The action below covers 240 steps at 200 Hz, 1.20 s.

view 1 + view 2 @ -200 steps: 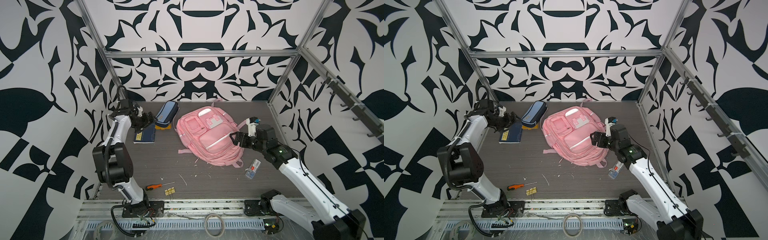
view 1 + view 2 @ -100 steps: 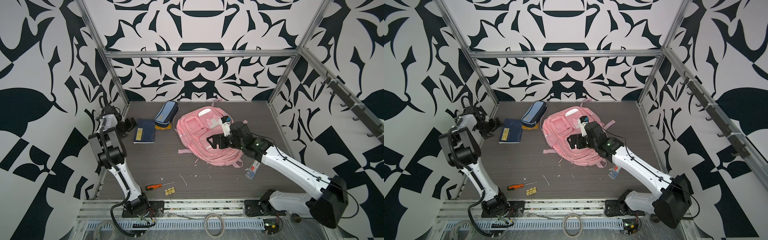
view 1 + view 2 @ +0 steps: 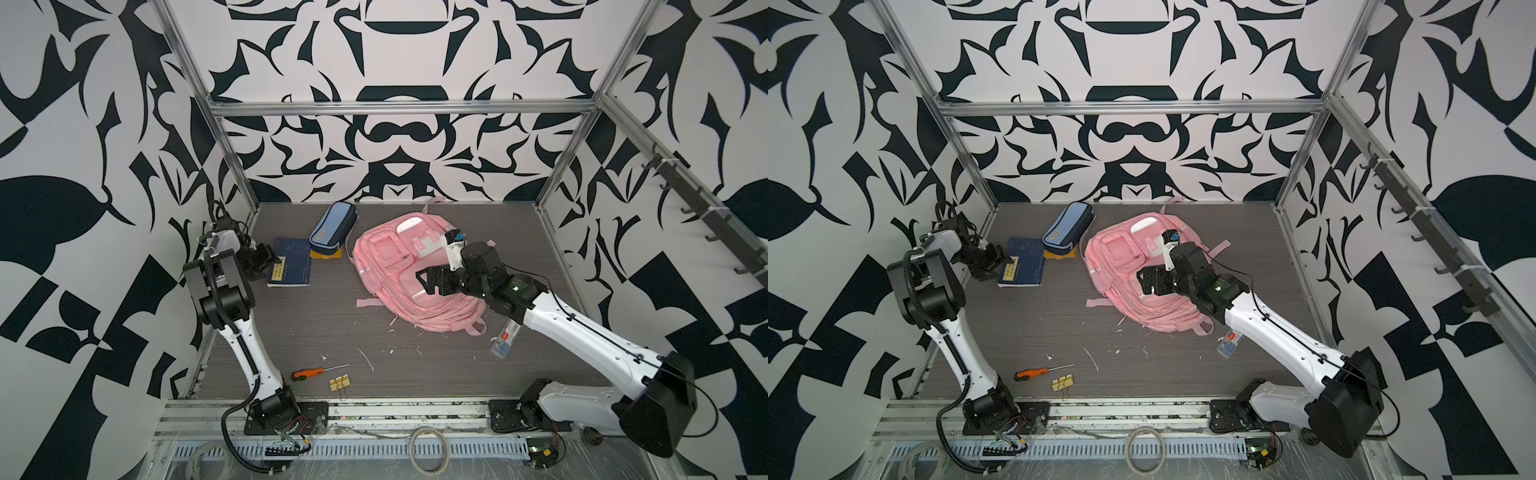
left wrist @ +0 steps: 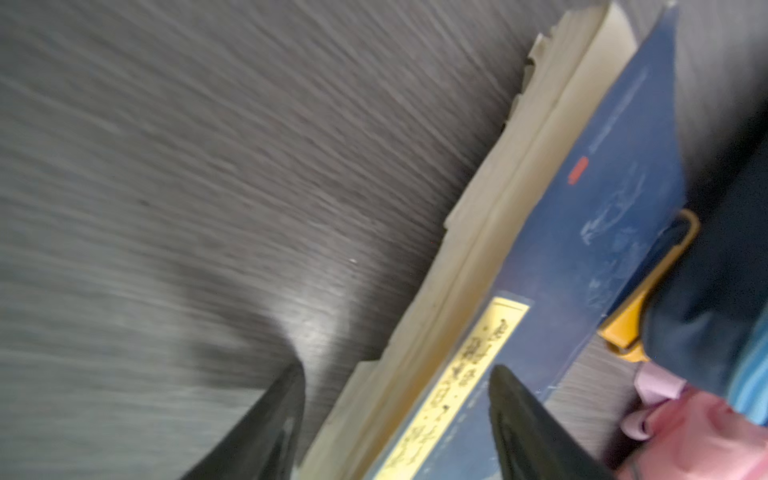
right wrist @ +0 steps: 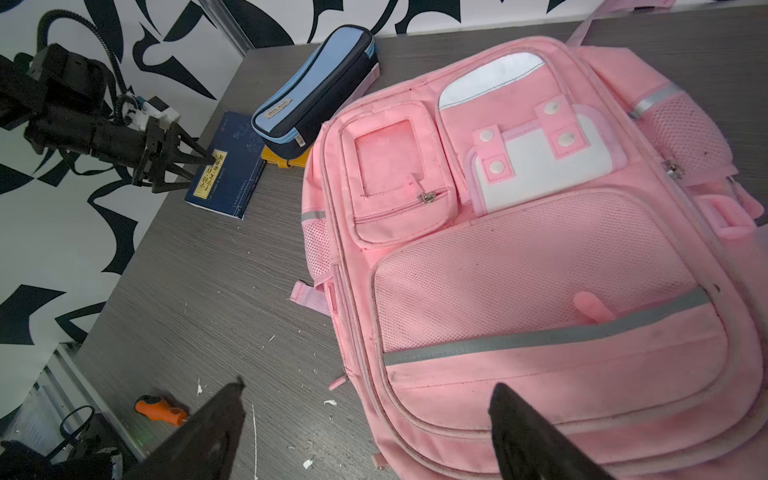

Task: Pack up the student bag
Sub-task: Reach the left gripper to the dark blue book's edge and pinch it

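table: we see a dark grey wood-grain tabletop [image 3: 316,324] flecked with white scraps.
student bag [image 3: 386,257]: a large pink fabric backpack lying flat, front up, right of centre toward the far side.
right gripper [image 3: 422,282]: over the bag's middle, jaws wide, released, empty; its arm hides the bag's right side.
left gripper [image 5: 203,168]: far left, jaws apart astride the book's left edge; we see no clamp.
book [image 3: 291,266]: dark blue softcover with a yellow label, left of the bag.
pencil case [image 3: 332,228]: blue zip fabric, between book and bag, resting on a flat yellow item [image 3: 328,254].
plastic box [image 3: 505,343]: clear, near right, partly under the right arm.
screwdriver [image 3: 309,372]: orange-handled, near left, beside gold binder clips [image 3: 340,382].
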{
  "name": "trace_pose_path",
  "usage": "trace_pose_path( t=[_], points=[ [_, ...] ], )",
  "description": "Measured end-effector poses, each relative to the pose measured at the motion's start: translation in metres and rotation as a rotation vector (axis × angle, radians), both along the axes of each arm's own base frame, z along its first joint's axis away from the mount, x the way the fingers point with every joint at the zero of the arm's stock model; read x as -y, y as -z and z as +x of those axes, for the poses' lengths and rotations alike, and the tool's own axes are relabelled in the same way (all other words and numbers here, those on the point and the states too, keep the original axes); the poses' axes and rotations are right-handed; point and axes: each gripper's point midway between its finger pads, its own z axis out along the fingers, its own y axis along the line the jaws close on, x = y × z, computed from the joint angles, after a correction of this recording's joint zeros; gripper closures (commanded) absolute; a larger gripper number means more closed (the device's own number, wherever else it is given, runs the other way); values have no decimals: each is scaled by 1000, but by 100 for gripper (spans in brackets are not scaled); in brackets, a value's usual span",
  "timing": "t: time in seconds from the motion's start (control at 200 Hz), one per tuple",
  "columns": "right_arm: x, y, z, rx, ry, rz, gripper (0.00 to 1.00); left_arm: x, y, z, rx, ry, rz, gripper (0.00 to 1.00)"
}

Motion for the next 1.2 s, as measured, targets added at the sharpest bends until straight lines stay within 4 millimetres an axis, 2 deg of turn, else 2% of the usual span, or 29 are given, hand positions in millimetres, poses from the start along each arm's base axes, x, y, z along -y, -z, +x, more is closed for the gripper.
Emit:
trace_pose_path(
  t=[0.22, 0.405, 0.625, 0.75, 0.96, 1.2],
  points=[
    [2, -1, 1, 8, 11, -6, 16, 7, 6, -5, 0, 5, -24, 67],
    [4, -7, 1, 24, 18, 2, 22, 14, 8, -10, 3, 10, -47, 72],
    [9, -20, -2, 59, 28, 17, 25, 23, 9, -16, 4, 22, -60, 85],
    [14, -20, -5, 67, 37, 15, 27, 33, 7, -23, 4, 40, -55, 90],
    [18, -14, -5, 69, 49, 4, 29, 57, 5, -41, -19, 78, -58, 100],
    [17, -18, -1, 103, 46, -2, 30, 79, 2, -77, -57, 102, -60, 100]
  ],
)
